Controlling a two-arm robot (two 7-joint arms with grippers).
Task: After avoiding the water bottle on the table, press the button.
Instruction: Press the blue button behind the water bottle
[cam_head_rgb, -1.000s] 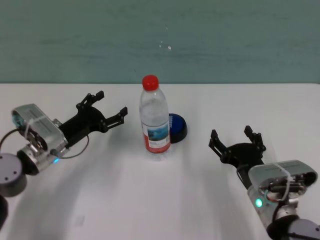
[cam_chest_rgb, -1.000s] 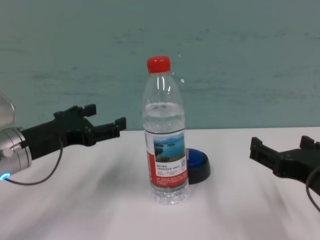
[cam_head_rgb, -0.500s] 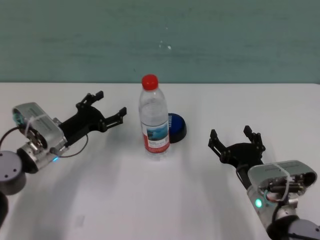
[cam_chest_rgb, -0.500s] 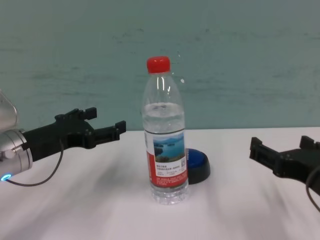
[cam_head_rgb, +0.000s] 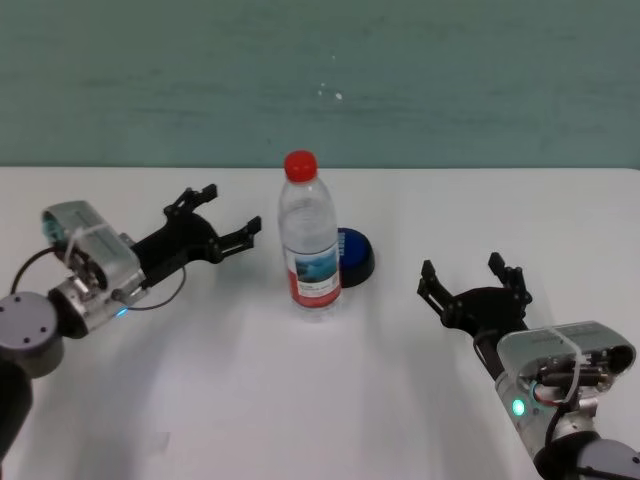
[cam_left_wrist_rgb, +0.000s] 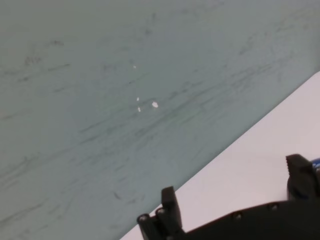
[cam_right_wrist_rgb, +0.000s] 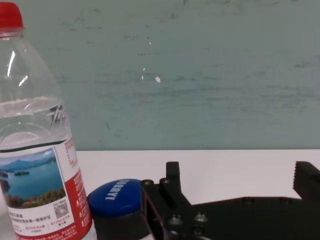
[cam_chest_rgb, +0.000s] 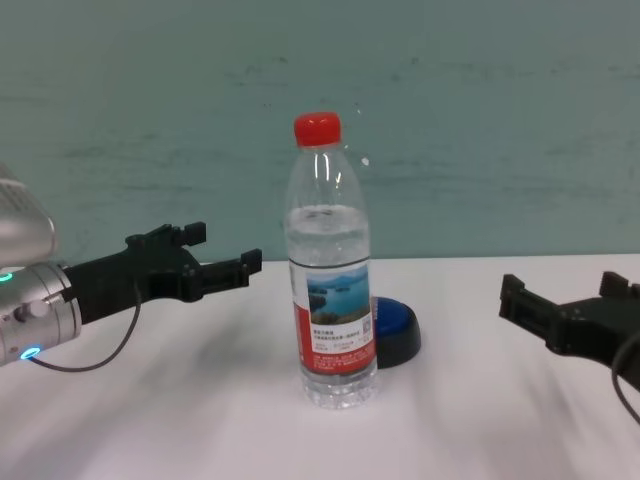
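The bottle (cam_head_rgb: 309, 240) stood upright near the middle of the table (cam_head_rgb: 300, 400), red cap on, its label facing the near side. The button (cam_head_rgb: 353, 254) sat just behind it to the right, partly hidden by the bottle and very close to its base; whether the two touched could not be told.

The left gripper (cam_head_rgb: 215, 213) hovered above the table to the left of the bottle, its fingers spread apart and empty, tips pointing toward the bottle's upper part with a clear gap between them and the plastic. In the chest view its fingertips (cam_chest_rgb: 220, 252) were at about the height of the label's top edge.

The right gripper (cam_head_rgb: 474, 275) rested low on the right side, well apart from bottle and button, fingers also spread and holding nothing.
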